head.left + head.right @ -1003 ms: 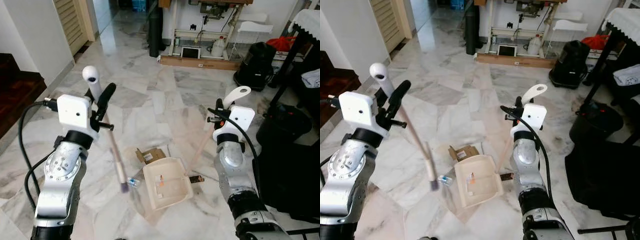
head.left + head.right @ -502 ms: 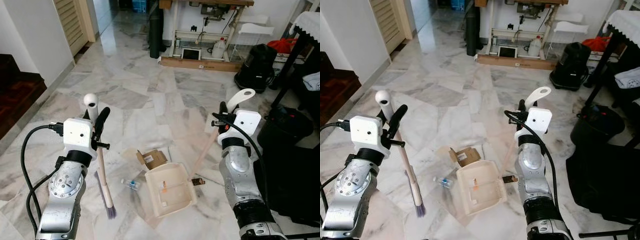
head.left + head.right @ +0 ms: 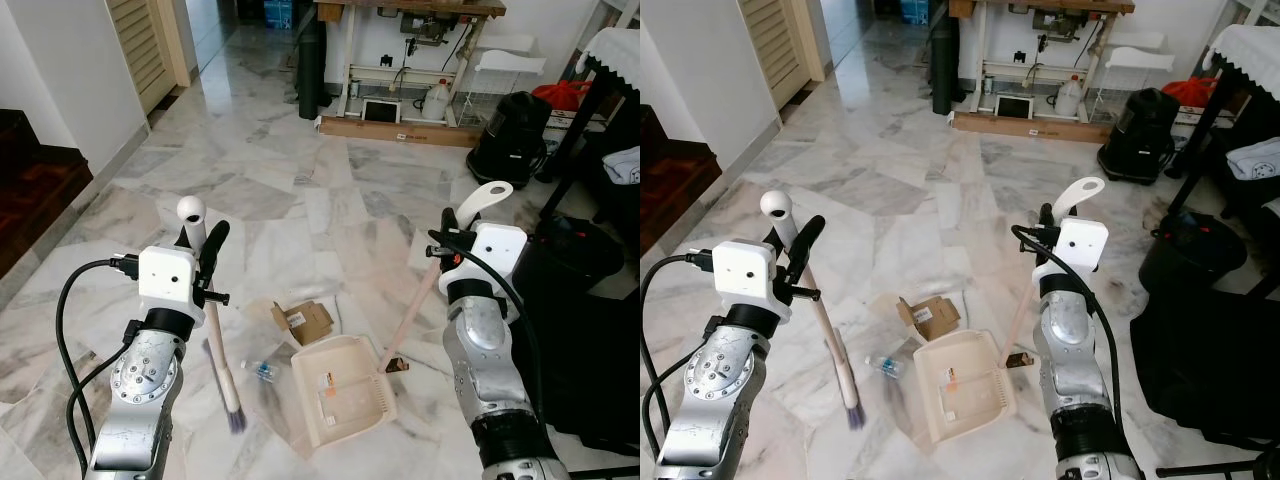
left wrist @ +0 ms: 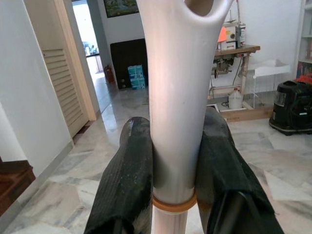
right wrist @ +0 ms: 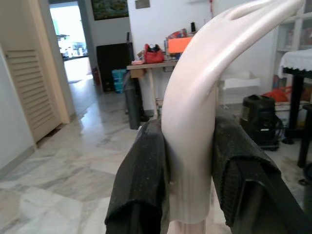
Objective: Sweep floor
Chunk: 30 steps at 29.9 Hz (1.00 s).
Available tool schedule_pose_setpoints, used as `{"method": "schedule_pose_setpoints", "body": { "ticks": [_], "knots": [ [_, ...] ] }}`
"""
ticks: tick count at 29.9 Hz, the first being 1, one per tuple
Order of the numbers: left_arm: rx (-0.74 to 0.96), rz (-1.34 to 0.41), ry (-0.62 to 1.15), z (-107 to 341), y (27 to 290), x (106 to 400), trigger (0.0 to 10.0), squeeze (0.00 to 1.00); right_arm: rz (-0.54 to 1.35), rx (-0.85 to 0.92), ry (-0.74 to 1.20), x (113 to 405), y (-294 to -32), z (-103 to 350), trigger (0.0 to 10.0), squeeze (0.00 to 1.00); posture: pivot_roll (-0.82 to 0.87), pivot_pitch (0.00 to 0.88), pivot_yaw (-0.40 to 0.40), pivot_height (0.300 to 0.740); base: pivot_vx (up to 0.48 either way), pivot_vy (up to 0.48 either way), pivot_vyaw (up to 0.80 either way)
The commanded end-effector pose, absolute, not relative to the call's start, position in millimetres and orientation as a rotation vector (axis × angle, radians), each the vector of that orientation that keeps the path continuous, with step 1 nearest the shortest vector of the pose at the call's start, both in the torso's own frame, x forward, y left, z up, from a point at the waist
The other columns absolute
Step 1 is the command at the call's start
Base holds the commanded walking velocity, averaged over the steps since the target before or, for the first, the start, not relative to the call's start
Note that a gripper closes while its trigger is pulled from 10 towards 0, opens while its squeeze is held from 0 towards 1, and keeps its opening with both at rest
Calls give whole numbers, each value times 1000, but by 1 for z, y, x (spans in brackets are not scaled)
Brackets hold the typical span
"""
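Left gripper [image 4: 175, 161] jaws pinch the broom [image 3: 222, 365]; right gripper [image 5: 190, 165] jaws clamp the dustpan [image 3: 343, 390] handle, pan resting on the floor [image 3: 300, 190]. Litter: cardboard scrap [image 3: 305, 320] and small wrapper [image 3: 263, 371], just beside the pan's mouth. Risk: a hard stroke may flick debris past the pan.

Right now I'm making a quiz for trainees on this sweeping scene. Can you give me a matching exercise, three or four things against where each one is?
Things:
1. broom
2. dustpan
3. cardboard scrap
4. black vacuum

Places:
A. on the floor just beyond the pan
B. held by the right gripper through its long handle
C. far back, right of the wooden table
D. clamped in the left gripper

Pairs: 1-D, 2-B, 3-A, 4-C
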<state>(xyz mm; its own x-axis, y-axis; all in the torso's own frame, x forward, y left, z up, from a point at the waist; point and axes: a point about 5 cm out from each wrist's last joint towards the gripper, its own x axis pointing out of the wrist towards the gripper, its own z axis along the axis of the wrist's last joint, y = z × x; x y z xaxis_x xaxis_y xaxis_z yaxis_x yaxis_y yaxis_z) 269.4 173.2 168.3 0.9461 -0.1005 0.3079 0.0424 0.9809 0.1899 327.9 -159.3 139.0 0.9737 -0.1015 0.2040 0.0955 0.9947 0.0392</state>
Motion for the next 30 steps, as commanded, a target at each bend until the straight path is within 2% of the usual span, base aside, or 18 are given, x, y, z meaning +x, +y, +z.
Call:
{"method": "schedule_pose_setpoints", "body": {
  "ticks": [1,30],
  "knots": [
    [192,-77,-370,174,172,267,10000,0,-64,44,-293,326,-152,158,10000,0,-13,0,-27,740,0,0,800],
    [231,11,-307,164,184,262,10000,0,-15,113,-268,325,-137,162,10000,0,2,0,-31,740,0,0,800]
  ]
}}
